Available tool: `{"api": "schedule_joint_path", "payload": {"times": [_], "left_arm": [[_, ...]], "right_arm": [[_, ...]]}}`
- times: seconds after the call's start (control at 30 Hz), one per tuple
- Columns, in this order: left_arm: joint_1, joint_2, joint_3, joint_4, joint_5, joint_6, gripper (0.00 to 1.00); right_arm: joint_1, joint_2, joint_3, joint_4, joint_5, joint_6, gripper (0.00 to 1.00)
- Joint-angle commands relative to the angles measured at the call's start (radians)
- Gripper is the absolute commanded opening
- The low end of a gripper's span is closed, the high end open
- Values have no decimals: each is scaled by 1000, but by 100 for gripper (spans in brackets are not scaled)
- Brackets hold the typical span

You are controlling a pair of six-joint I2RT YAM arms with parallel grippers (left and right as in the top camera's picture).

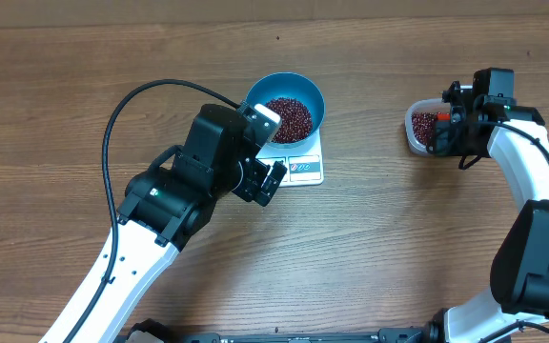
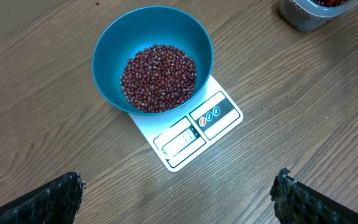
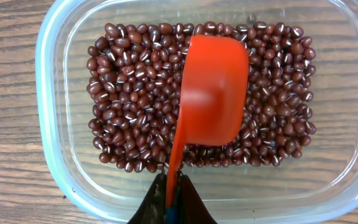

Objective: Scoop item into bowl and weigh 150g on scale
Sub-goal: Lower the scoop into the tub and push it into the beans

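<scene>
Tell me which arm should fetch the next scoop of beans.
Right. The right gripper is shut on the orange scoop by its handle, with the scoop over the beans in the clear container. The left gripper is open and empty, near the bowl on the scale.

Brown wooden table (image 1: pixel 370 257), grain running left to right, seen from above. Toward the right side, flat on the wood, a clear plastic container (image 3: pixel 48 93), rectangular with rounded corners, open-topped, with a thick see-through rim. Up close, over the middle of the container, an orange measuring scoop (image 3: pixel 213 93): round cup shown as a smooth orange surface, slightly blurred, with a thin handle running down to the lower edge of the view. Cannot tell whether touching the container's floor.
</scene>
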Motion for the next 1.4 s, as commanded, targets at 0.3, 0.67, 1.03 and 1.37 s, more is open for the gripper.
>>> {"api": "schedule_joint_path", "payload": {"times": [0.3, 0.67, 1.03, 1.37], "left_arm": [[3, 5, -4, 1, 8, -16, 100], [3, 5, -4, 1, 8, -16, 100], [3, 5, -4, 1, 8, -16, 100], [3, 5, -4, 1, 8, -16, 99]], "right_arm": [[-37, 11, 0, -82, -35, -35, 4], [-49, 11, 0, -92, -87, -56, 4], [-64, 11, 0, -91, -219, -122, 4], [-119, 11, 0, -99, -383, -139, 4]]}}
